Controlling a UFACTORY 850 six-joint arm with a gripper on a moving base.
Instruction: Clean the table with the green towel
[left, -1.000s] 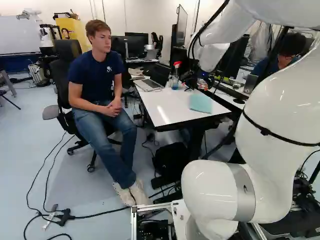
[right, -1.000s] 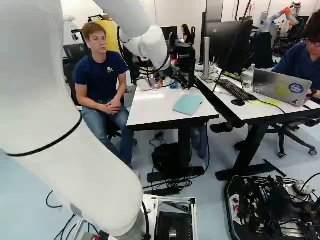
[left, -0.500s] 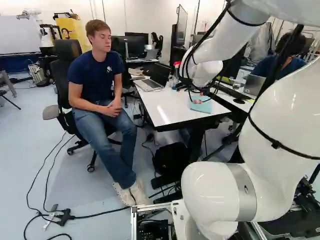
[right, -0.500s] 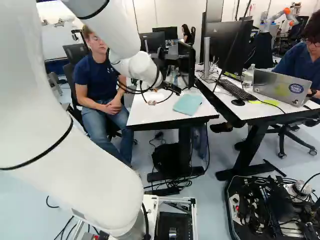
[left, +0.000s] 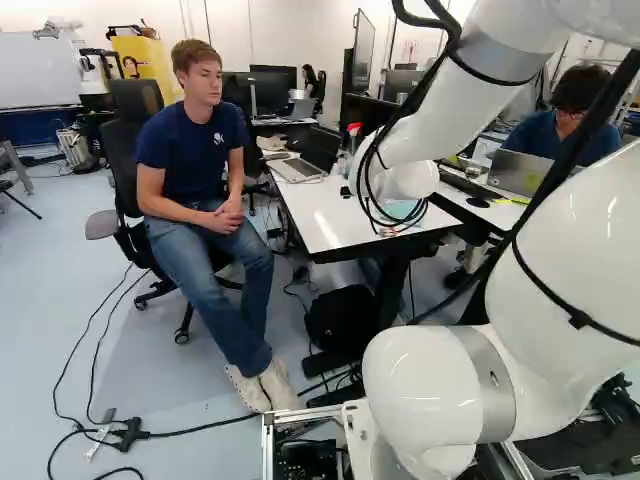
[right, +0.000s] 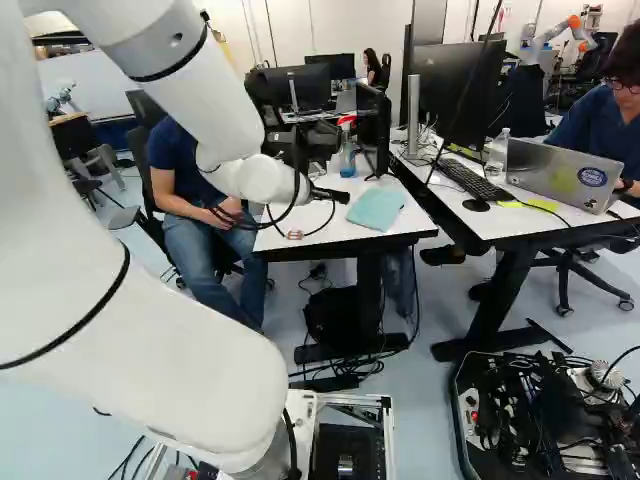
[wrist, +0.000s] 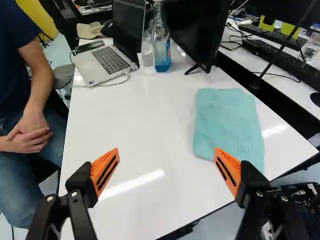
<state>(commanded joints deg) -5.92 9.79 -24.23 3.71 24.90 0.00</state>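
1. With twelve o'clock pointing straight ahead from the base, the hand (wrist: 167, 150) stands open above the table (wrist: 135, 115), fingers wide apart and nothing between them; the green towel (wrist: 227, 120) lies spread on the tabletop at its two o'clock.
2. One finger overlaps the towel's near corner in the wrist view, so a grip closed from here would probably miss the cloth; the hand likely needs to shift towards two o'clock first.
3. Because the towel lies so flat, pads closing too high could skim over it, and fingertips driven too low could jam against the hard top.
4. Dragging the towel towards three o'clock may slip it off the nearby edge. A long wipe towards twelve could topple the spray bottle (wrist: 161, 40) or bump the screen (wrist: 195, 30); towards eleven, it could catch the laptop (wrist: 107, 62) or its thin cord (wrist: 112, 82).
5. The person (wrist: 32, 115) sits close at nine to ten o'clock, so a wide sweep that way risks contact.
6. Soft-looking and roughly rectangular, the towel has faint creases and slightly wavy edges. The tabletop is smooth, white and glossy; the bottle is clear, with blue liquid; the pads (wrist: 104, 172) are orange, ribbed wedges.
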